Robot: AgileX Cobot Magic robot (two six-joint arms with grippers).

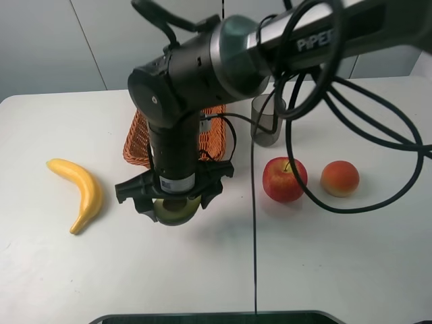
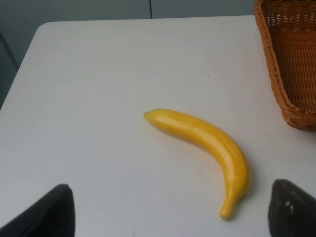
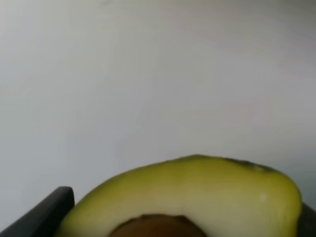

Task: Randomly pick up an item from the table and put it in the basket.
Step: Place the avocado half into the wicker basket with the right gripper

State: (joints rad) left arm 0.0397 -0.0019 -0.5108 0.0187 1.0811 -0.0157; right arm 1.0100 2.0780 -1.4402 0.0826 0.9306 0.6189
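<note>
The right hand (image 1: pixel 175 202) reaches across the middle of the desk (image 1: pixel 324 270) and points straight down. It is clamped on the avocado half (image 1: pixel 177 213): in the right wrist view the fruit fills the whole span from one finger (image 3: pixel 47 212) to the other, with no gap showing at either end. The avocado half sits directly under the palm at the fingertips. It is just off the desk. Its cut face is turned up toward the palm, yellow-green flesh with the brown pit in the middle and dark skin round the rim. Its long axis runs from finger to finger, across the grip. Which end is the narrow one cannot be told.

The basket (image 1: pixel 135 145) stands just behind this hand, on the far side of the wrist. The arm hides most of its inside, so what it holds cannot be told. The corner seen from the left wrist shows only woven wall. A grey translucent cup (image 1: pixel 265 128) stands farther back on the hand's right; its contents cannot be made out. Also on that side, near, are a red apple (image 1: pixel 284 179) and beyond it an orange-red fruit (image 1: pixel 339 178).

The banana (image 1: pixel 84 189) lies well off to the other side. The left hand (image 2: pixel 170 197) hangs over the desk near it, fingers wide apart with nothing between them.
</note>
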